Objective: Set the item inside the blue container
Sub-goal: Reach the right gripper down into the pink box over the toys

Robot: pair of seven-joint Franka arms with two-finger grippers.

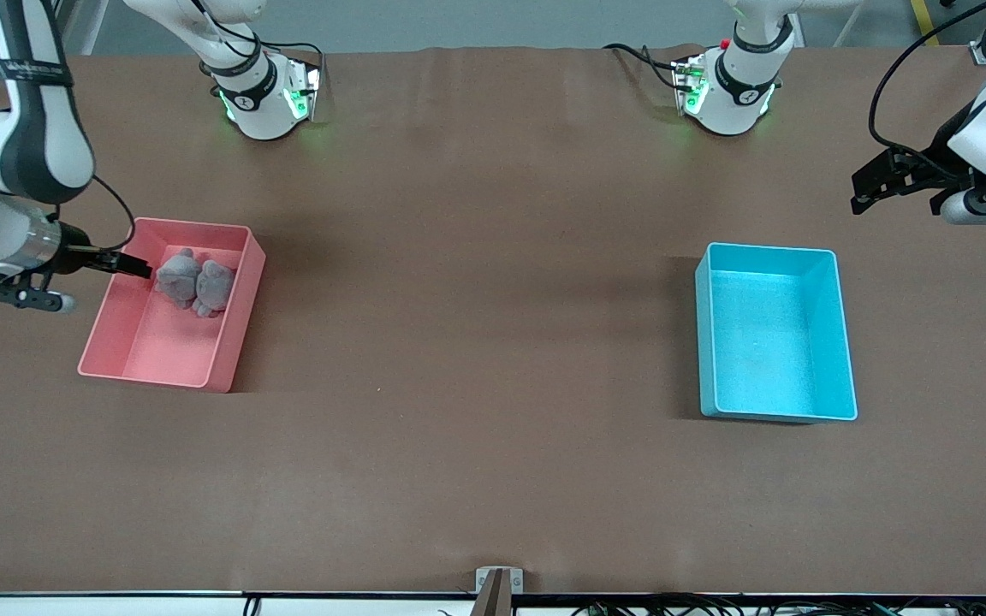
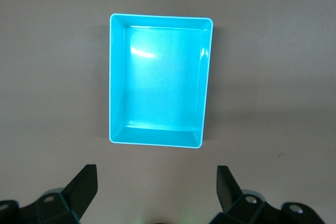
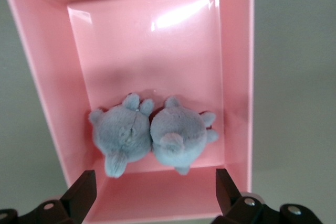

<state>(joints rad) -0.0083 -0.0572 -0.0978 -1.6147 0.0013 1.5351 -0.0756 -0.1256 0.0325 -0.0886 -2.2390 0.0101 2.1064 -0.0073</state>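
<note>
Right gripper (image 1: pixel 138 267), fingers spread, hangs over the pink plastic bin (image 1: pixel 228 364) holding two grey plush toys (image 1: pixel 193 282). Left gripper (image 1: pixel 874 190), fingers spread, waits above the bench (image 1: pixel 476 342) near the empty light-blue rectangular plastic container (image 1: pixel 844 342).

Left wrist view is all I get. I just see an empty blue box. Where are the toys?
Observer: Two grey plush toys lie side by side in the pink bin, at the right arm's end of the table.
Operator: Is anybody grabbing them?
Observer: Not yet. The right gripper hangs open over the pink bin.
Operator: And my arm?
Observer: The left gripper waits open, off the blue container, toward the left arm's end of the table.
</note>
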